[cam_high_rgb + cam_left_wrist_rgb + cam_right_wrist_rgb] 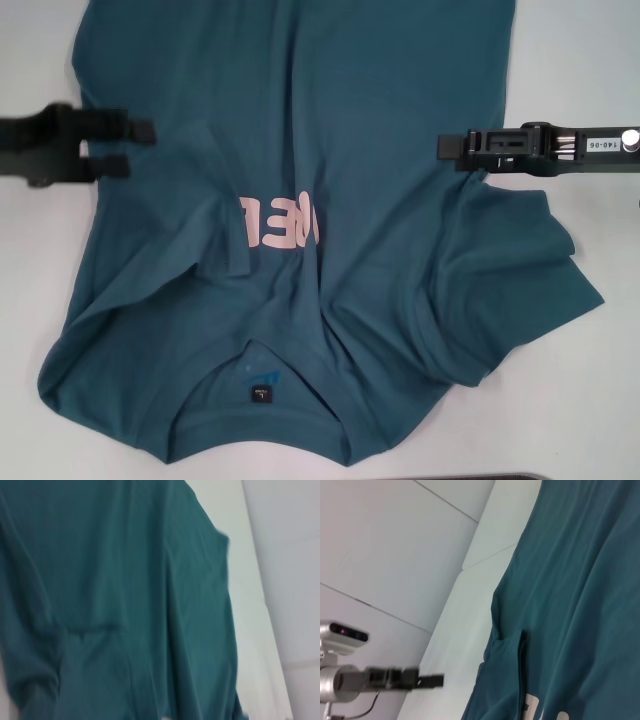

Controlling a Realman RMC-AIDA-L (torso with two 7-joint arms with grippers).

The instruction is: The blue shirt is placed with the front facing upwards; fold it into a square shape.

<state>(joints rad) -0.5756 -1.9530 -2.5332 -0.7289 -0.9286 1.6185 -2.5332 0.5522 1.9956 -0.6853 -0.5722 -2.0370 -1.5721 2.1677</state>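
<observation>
The blue shirt [350,120] lies front up on the white table, its pink lettering [285,222] mid-chest and its collar [260,425] with a dark neck label [262,396] toward me. The sleeve on the left side is folded in over the chest; the other sleeve [540,270] spreads out to the right. My left gripper [135,147] hovers at the shirt's left edge, open, nothing between its fingers. At the right edge, just above the spread sleeve, is my right gripper [445,148]. Both wrist views show teal cloth [125,580] [580,580]. The left gripper [432,680] shows far off in the right wrist view.
Bare white table [600,60] borders the shirt on both sides. The table edge [470,610] and grey floor tiles [395,540] beyond it show in the right wrist view. A dark object's edge [500,476] sits at the near table rim.
</observation>
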